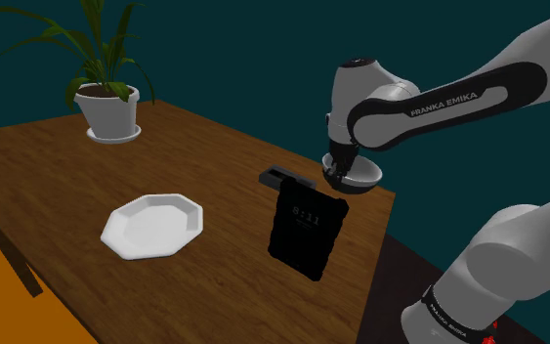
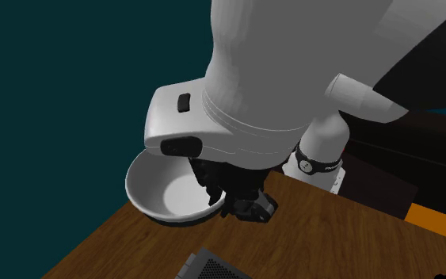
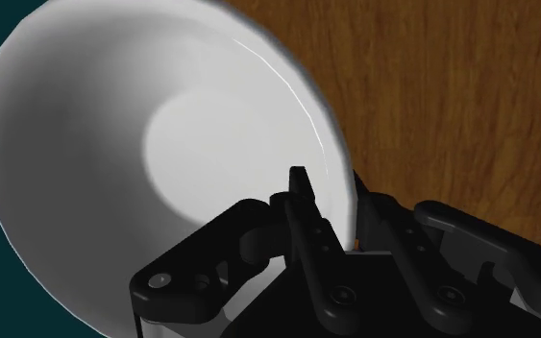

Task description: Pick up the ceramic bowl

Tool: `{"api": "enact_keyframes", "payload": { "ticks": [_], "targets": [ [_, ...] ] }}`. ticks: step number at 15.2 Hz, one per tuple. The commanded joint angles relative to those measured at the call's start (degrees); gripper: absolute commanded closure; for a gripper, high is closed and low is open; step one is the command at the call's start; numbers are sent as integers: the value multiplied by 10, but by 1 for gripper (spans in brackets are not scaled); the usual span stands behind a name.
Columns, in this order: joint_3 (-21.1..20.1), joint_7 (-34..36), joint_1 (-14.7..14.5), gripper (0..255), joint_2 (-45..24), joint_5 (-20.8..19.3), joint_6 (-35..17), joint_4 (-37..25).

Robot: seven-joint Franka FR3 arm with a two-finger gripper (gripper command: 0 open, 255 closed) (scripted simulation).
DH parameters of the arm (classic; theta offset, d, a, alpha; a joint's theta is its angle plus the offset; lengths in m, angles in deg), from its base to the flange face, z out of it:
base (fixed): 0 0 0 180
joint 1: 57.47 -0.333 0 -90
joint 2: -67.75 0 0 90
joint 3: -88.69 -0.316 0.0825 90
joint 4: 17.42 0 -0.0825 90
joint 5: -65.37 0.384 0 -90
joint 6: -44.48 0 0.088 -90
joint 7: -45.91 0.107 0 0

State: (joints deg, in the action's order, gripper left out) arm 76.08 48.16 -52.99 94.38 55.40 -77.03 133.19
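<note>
surface: brown wooden bench | on it: white octagonal plate; green plant in white pot; upright black slab with pale digits

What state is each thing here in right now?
white bowl: rim clasped by the gripper, partly past the edge of the table.
gripper: shut on the bowl's rim.
white plate: flat on the table, empty.
black clock: standing, digits showing.
potted plant: upright on the table.
</note>
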Motion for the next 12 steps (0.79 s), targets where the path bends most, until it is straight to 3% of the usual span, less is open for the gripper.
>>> {"api": "enact_keyframes", "payload": {
  "ticks": [1, 7, 12],
  "targets": [
    [0, 0, 0, 255, -1, 0, -1, 0],
    [0, 0, -1, 255, 3, 1, 1, 1],
    [4, -12, -3, 255, 22, 7, 44, -24]
  ]
}}
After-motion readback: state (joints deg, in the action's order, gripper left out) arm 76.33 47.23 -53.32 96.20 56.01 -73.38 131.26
